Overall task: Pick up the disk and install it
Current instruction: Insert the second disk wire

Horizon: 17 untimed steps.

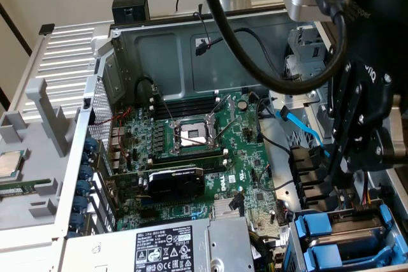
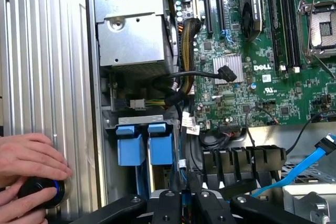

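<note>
Pincer (image 1: 339, 179) just above disk (image 1: 357, 224) in bay.

Glossy blue plastic carriers (image 2: 144, 148), ribbed matt metal panel (image 2: 52, 66).

Exterior view high, angled into open case, wrist view straight down, close, both sharing motherboard (image 1: 210, 151).

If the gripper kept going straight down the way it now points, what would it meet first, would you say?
Most likely the blue carriers in the drive bay, which sit just below the gripper in the exterior view. Depth is hard to judge, so the black cable connectors beside it could be touched first.
</note>
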Each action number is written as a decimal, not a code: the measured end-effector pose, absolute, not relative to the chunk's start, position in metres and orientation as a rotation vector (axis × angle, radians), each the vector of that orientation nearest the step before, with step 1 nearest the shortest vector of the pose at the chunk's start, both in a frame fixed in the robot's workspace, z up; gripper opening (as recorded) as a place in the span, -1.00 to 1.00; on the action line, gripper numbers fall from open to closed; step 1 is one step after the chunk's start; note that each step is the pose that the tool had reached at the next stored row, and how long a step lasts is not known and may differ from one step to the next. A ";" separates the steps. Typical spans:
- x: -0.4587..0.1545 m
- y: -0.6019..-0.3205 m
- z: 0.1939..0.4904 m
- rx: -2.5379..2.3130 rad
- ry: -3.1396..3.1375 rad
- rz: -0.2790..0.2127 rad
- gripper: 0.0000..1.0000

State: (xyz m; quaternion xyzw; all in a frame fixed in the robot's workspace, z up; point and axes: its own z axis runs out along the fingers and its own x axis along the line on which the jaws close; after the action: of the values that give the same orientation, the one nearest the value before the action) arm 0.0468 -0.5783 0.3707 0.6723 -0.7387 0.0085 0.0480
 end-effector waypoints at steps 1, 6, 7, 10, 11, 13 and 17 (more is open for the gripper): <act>0.047 -0.579 0.371 2.050 -2.252 0.026 -0.67; 0.047 -0.587 0.371 2.052 -2.254 0.020 -0.67; 0.047 -0.589 0.370 2.054 -2.256 0.017 -0.67; 0.047 -0.595 0.369 2.059 -2.261 0.005 -0.67; 0.047 -0.595 0.368 2.060 -2.262 0.003 -0.67; 0.047 -0.596 0.367 2.062 -2.263 -0.001 -0.67; 0.047 -0.596 0.365 2.066 -2.263 -0.006 -0.67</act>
State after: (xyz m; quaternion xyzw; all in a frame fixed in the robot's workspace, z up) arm 0.0472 -0.5962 0.3647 0.6738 -0.7379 -0.0019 0.0386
